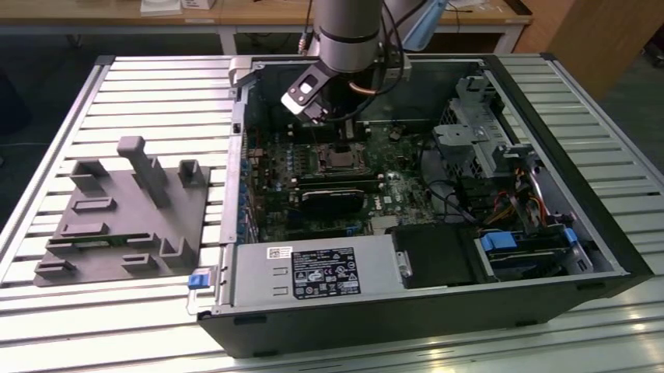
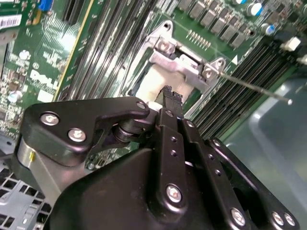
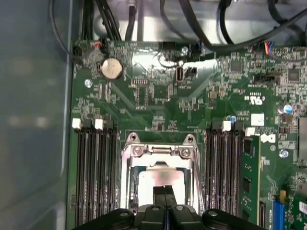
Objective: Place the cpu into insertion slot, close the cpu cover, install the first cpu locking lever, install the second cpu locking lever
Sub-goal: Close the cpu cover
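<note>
Your gripper (image 3: 165, 190) hangs directly over the insertion slot (image 1: 337, 161). That slot sits in the upper middle of the exterior view, on the green board inside the open computer case (image 1: 596, 249). In both wrist views the fingers are pressed together, with only a thin seam between the ridged pads (image 2: 167, 92) and nothing pinched.

The cpu (image 3: 152, 178) already lies in the slot, its pale top just beyond your fingertips. The cpu cover (image 3: 160, 152) appears to lie flat around it, so the chip shows through the cover's square window. In the second wrist view a thin metal locking lever (image 2: 254, 87) sticks out from the corner of the cover, away from the socket and over the memory slots (image 2: 240, 72). You cannot tell from here whether it is latched.

In the first wrist view black memory slots (image 3: 93, 177) run along both sides of the socket, and a green memory module (image 3: 249, 177) stands in the outer row. A coin battery (image 3: 111, 68) and black cables (image 3: 192, 28) lie further off.

In the exterior view the arm (image 1: 347, 27) comes down from the top middle. The grey power-supply box (image 1: 311, 272) fills the lower middle, and a grey fixture (image 1: 120, 210) rests on the slatted table (image 1: 155, 85) at the exterior view's left.
</note>
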Robot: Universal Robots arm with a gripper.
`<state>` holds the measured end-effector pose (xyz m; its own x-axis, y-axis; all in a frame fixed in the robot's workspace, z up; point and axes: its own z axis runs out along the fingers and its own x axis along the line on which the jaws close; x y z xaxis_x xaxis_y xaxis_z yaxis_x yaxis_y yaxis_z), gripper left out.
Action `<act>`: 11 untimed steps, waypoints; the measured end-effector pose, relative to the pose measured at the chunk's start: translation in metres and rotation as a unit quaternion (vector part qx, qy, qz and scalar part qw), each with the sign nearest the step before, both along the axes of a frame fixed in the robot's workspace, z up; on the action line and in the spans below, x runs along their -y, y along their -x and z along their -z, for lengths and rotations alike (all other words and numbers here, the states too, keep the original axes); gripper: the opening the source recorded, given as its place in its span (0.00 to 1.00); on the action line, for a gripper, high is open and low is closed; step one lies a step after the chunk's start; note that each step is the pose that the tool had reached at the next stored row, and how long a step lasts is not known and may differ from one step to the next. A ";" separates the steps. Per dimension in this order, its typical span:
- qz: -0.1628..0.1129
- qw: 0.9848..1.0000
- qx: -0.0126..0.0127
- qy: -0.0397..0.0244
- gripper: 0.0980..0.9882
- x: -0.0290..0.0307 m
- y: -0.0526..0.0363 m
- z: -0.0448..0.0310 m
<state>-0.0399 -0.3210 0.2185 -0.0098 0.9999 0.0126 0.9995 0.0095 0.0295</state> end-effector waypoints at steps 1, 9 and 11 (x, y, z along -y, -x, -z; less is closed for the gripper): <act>0.000 1.000 -0.001 0.000 0.01 0.0000 0.0010 0.0011; 0.000 1.000 -0.002 0.000 0.01 0.0001 0.0034 0.0036; -0.008 1.000 -0.002 0.000 0.01 0.0000 0.0035 0.0037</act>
